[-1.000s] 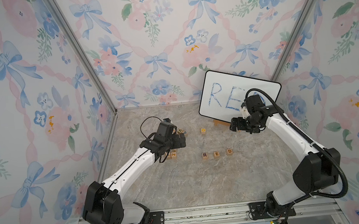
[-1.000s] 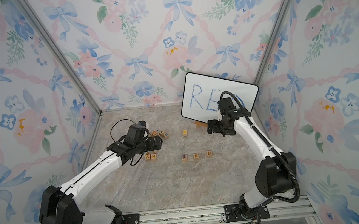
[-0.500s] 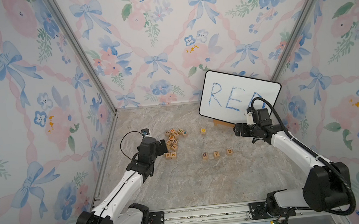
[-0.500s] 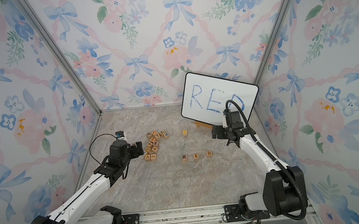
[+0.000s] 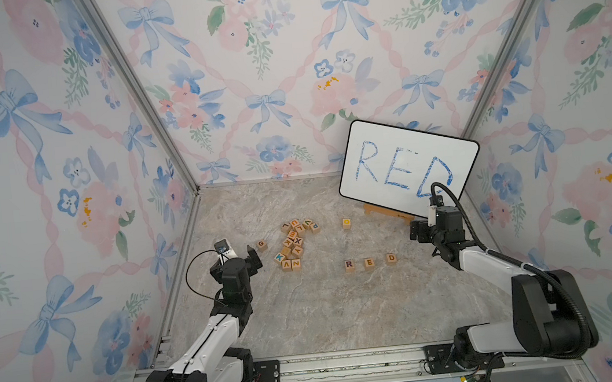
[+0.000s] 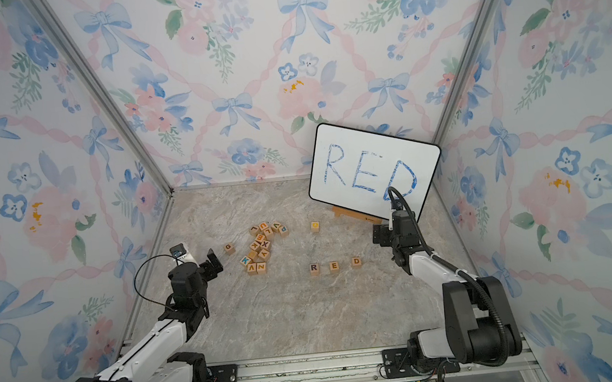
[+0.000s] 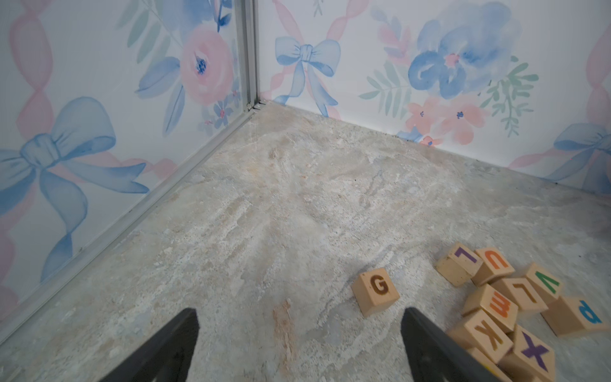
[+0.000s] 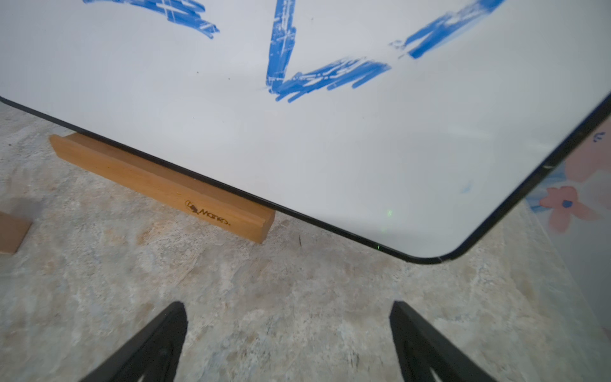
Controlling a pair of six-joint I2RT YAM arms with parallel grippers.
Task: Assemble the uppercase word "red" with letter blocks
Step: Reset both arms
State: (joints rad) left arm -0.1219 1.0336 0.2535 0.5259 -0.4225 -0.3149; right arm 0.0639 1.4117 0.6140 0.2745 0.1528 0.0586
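Observation:
Three letter blocks lie in a row on the stone floor, reading R, E, D; both top views show them, with a slightly wider gap before the D. My left gripper hovers open at the left, apart from them, close to a lone G block. In the left wrist view its gripper holds nothing. My right gripper is open to the right of the row, in front of the whiteboard, and it is empty in the right wrist view.
A loose pile of spare letter blocks lies left of centre, and a single block sits behind the row. The whiteboard reading "RED" leans on a wooden stand at the back right. Patterned walls enclose three sides.
Both arms have pulled back toward the near side. The left gripper left the pile and moved left; the right gripper moved right and nearer. The blocks have not moved.

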